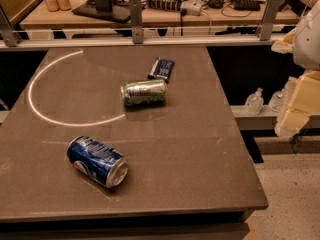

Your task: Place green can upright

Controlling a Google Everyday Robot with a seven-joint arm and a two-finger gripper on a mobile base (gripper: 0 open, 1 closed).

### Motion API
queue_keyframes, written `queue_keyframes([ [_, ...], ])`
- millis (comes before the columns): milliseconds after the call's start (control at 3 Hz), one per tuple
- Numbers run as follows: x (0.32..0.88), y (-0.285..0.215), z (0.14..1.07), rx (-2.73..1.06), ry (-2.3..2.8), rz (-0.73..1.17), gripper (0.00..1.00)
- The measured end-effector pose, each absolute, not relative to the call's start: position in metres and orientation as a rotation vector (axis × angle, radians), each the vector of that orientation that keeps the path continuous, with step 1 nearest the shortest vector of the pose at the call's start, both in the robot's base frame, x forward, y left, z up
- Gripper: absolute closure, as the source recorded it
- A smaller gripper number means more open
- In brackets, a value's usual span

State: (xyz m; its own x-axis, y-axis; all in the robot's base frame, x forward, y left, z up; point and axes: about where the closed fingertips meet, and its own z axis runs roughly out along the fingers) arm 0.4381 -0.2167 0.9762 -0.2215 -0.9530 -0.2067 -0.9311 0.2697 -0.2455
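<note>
The green can [143, 92] lies on its side near the middle of the dark table [200, 149]. Its long axis runs left to right, and pale markings show on its side. My gripper [294, 115] is at the right edge of the view. It is beyond the table's right side, well away from the can, and holds nothing that I can see.
A blue can [97, 161] lies on its side at the front left. A small dark blue packet [161, 68] lies just behind the green can. A pale curved line [37, 109] marks the table's left part. A metal rail [135, 36] runs along the back, and bottles [254, 102] stand on a low shelf to the right.
</note>
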Motion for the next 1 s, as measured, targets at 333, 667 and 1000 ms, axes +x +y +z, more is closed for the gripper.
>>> queue_keyframes([
  [333, 0.441, -0.206, 0.976, -1.723, 2.217, -0.099, 0.0],
  [667, 0.449, -0.176, 0.966, -1.745, 2.203, -0.081, 0.0],
  [1000, 0.464, -0.134, 0.955, -1.781, 2.158, -0.016, 0.0],
])
